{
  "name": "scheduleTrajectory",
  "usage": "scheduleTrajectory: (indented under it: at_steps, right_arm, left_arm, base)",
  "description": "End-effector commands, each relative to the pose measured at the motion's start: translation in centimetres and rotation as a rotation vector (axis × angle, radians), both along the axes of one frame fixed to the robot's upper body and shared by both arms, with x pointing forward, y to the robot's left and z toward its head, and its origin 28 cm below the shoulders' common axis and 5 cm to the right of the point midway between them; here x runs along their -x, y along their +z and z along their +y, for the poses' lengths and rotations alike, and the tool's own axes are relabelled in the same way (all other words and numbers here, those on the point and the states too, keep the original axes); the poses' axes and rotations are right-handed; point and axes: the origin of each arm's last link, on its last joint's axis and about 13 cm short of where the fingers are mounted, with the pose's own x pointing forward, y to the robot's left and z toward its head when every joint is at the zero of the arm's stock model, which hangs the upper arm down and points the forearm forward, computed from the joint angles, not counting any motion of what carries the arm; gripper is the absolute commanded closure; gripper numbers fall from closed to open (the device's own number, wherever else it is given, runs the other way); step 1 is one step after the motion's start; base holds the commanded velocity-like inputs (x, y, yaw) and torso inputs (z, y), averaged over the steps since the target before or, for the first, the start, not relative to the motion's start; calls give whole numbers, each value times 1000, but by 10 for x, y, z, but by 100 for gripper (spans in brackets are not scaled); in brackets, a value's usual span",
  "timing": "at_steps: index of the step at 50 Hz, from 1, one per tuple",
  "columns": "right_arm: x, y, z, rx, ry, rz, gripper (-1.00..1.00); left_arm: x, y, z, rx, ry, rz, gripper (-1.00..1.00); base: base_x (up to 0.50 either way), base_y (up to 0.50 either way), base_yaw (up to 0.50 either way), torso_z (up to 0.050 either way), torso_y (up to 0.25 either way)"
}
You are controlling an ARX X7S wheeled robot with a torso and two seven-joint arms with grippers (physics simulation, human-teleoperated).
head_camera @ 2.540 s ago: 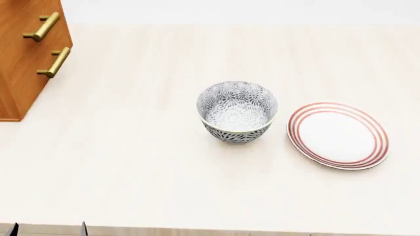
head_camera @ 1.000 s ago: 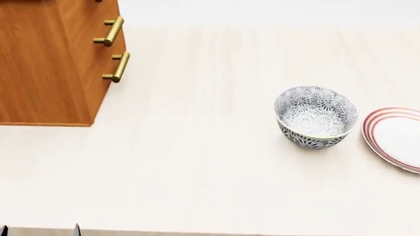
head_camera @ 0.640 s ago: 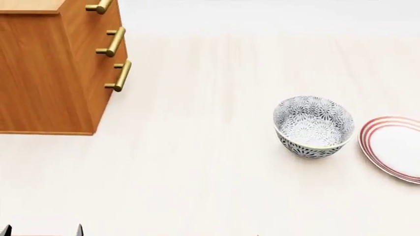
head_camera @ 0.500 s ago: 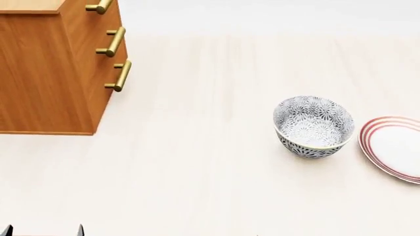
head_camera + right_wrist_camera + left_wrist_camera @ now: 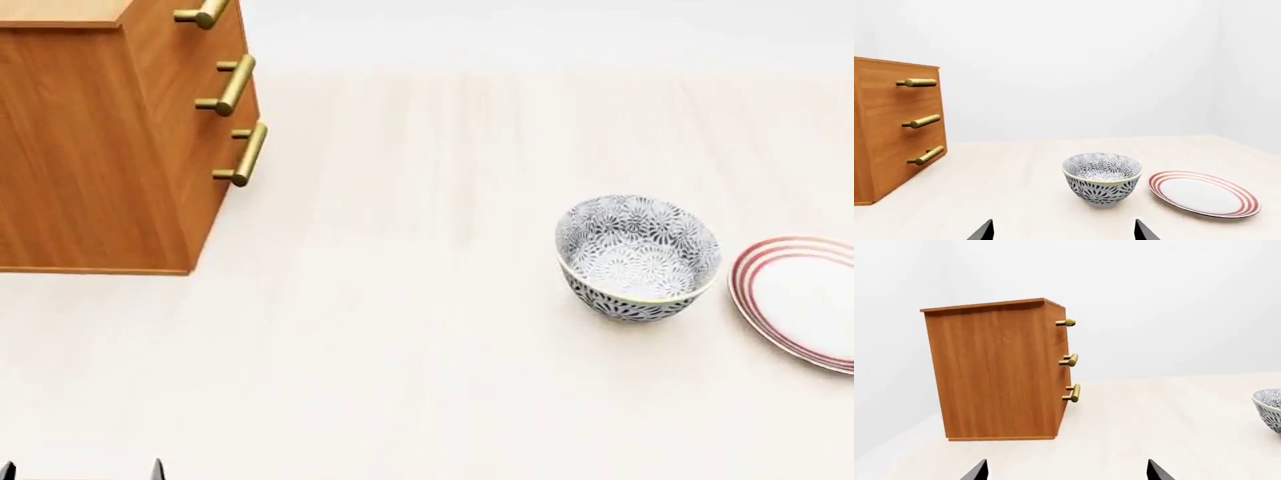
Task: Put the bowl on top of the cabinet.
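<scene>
Currently bowl (image 5: 638, 257) upright on table (image 5: 400, 330) | cabinet (image 5: 107, 150) well apart

No readable text, label or number anywhere.

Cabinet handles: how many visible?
3, all on the cabinet front, stacked vertically: top handle, middle handle, bottom handle. None appear hidden.

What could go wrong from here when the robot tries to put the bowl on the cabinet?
The plate lies close beside the bowl, so a wide grasp from that side might knock it. The cabinet stands much taller than the bowl, so too low a lift could hit its side or handles. Both grippers are barely visible.
</scene>
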Motion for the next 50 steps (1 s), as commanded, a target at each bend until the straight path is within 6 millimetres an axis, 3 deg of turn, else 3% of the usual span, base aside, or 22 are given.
scheduleTrajectory:
  at_steps: [1, 30, 50]
  right_arm:
    - [25, 10, -1, -19, 8, -102, -100]
    - [30, 10, 0, -17, 15, -122, -100]
    - [29, 10, 0, -18, 14, -126, -100]
  left_arm:
    - [20, 11, -6, -46, 14, -86, -100]
    - [22, 12, -8, -53, 11, -101, -100]
    - [24, 12, -9, -62, 17, -114, -100]
  base:
    - [0, 0, 0, 0, 0]
    - [1, 0, 0, 0, 0]
    - [394, 0, 0, 0, 0]
